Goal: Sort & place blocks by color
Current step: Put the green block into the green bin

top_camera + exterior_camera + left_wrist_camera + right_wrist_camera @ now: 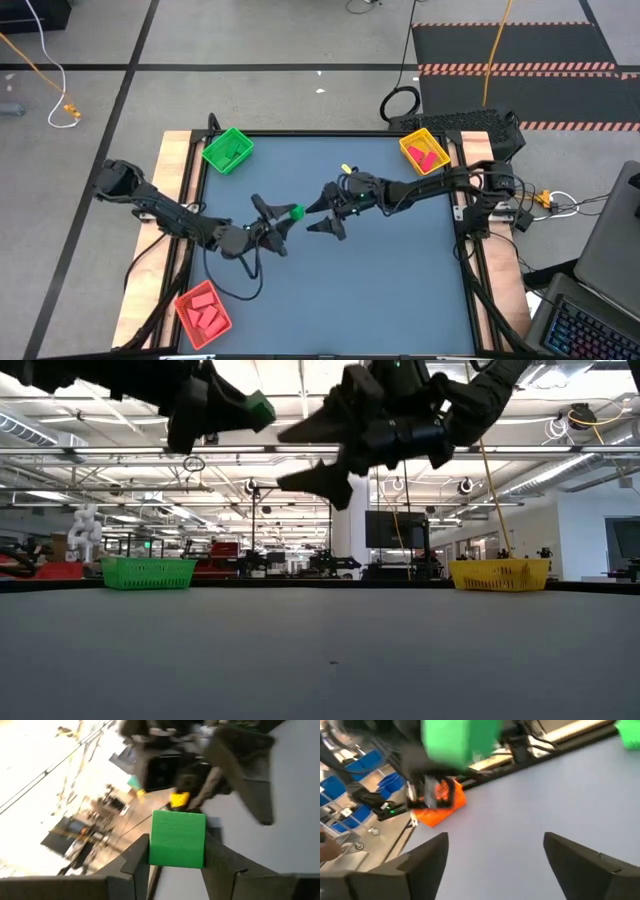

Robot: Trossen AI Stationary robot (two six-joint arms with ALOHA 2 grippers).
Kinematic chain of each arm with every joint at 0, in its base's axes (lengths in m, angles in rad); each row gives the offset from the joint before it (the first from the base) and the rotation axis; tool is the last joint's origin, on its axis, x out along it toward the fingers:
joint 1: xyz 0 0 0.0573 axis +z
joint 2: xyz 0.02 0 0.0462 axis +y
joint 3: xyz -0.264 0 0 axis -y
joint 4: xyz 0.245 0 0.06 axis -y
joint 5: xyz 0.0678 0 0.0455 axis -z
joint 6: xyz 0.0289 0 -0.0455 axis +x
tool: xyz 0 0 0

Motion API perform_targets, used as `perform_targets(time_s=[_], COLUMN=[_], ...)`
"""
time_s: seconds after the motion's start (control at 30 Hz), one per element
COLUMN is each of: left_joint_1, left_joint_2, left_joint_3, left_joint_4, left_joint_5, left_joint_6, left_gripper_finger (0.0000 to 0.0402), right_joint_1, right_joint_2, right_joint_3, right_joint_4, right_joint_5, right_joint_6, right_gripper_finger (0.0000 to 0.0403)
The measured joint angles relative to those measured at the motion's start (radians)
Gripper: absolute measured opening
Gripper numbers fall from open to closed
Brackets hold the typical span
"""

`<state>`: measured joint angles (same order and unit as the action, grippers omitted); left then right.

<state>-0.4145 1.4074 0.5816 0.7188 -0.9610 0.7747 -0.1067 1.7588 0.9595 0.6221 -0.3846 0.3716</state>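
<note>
Bench (400, 290): dark top, wood side rails, fills the lower centre of the high view. Both arms reach in to mid-bench and meet near frame centre.

Trays, all at the bench edges:
- green tray (228, 150), upper left corner of the bench, green pieces inside
- yellow tray (424, 151), upper right corner, pink-red pieces inside
- red tray (203, 313), lower left corner, salmon pieces inside

In the low view the green tray sits left at the far edge and the yellow tray right. Both arms hang well above the bench surface.

Left hand (283, 223): just left of frame centre in the high view, fingers clamped on a green block (296, 212). Left wrist view shows it clearly: the block (177, 839) sits square between the two fingers, touching both, sticking out past the tips. In the low view the block (261, 408) is at upper left, high off the bench.

Right hand (322, 212): just right of the block in the high view, fingers spread wide, holding nothing. Right wrist view: both fingers far apart with bare bench between them, green block (460, 739) ahead at the top of frame, clear of the fingers. The two hands face each other, block between them, apart from the right hand.
</note>
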Motion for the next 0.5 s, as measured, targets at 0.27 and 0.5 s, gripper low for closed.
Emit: perform_targets(time_s=[0.27, 0.5], left_joint_1=[0.135, 0.484], left_joint_2=[-0.146, -0.335], left_joint_3=[0.0, 0.0], left_joint_4=[-0.113, -0.564], left_joint_5=[-0.246, -0.165], left_joint_6=[-0.096, -0.566], left_gripper_finger=[0.0137, 0.0137], right_joint_1=[-0.016, 0.024], right_joint_2=[0.0, -0.003], right_joint_3=[-0.096, -0.147], right_joint_4=[-0.023, -0.023], right_joint_5=[-0.009, -0.014], right_joint_6=[0.041, 0.069], right_gripper_finger=[0.0335, 0.033])
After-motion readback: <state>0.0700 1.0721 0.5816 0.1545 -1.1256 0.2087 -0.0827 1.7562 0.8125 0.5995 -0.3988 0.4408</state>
